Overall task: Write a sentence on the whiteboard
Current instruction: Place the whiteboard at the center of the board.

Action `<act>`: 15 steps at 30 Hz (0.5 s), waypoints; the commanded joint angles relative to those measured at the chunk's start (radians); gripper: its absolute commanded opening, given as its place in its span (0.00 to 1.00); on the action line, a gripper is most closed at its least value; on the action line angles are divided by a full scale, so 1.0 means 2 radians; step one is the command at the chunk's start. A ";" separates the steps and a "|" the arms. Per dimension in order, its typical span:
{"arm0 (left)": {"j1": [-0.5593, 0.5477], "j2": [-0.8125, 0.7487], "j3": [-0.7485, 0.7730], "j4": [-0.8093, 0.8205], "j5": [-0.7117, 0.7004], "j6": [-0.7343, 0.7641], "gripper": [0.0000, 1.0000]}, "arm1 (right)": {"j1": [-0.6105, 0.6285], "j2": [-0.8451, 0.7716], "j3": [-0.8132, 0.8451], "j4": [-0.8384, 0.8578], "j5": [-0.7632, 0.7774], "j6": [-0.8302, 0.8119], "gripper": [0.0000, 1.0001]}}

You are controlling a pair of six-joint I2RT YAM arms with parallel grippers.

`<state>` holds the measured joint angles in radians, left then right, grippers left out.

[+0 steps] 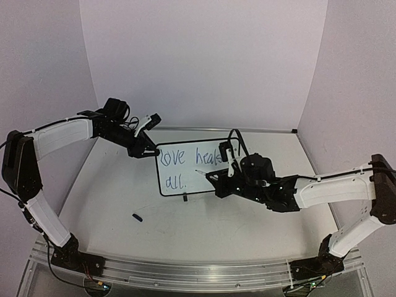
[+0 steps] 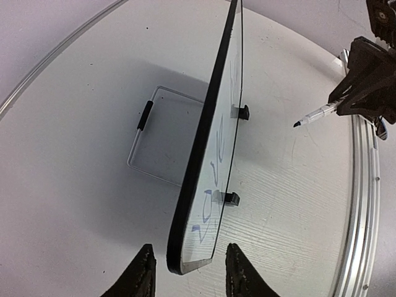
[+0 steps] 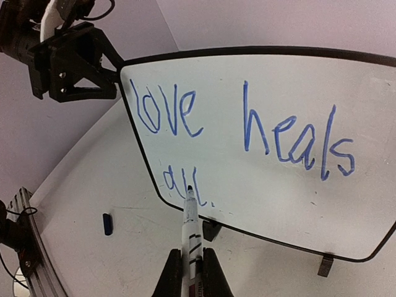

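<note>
The whiteboard [image 1: 199, 184] stands upright on its black feet mid-table, seen edge-on in the left wrist view [image 2: 213, 154]. The sentence [image 3: 185, 111] reads "love heals all." in blue, in two lines. My left gripper [image 1: 146, 150] is at the board's left end. Its jaws [image 2: 189, 253] stand open, one on each side of the board's corner, with a gap on both sides. My right gripper [image 3: 192, 272] is shut on a white marker [image 3: 190, 226]. The marker's dark tip sits well clear of the whiteboard [image 3: 278, 192]. In the top view the right gripper [image 1: 218, 178] is right of the writing.
A small dark marker cap [image 1: 137, 217] lies on the table in front of the board's left end, also in the right wrist view [image 3: 107, 223]. A wire loop with a black grip [image 2: 154, 133] lies flat behind the board. A metal rail [image 2: 362, 204] edges the table.
</note>
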<state>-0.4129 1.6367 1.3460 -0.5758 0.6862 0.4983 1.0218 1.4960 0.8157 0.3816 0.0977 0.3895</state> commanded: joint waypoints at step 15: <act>0.010 -0.063 0.011 0.032 -0.033 -0.028 0.99 | 0.000 -0.097 -0.039 -0.044 0.071 -0.004 0.00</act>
<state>-0.4069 1.5993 1.3464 -0.5677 0.6502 0.4672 1.0218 1.3560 0.7494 0.3366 0.2065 0.3889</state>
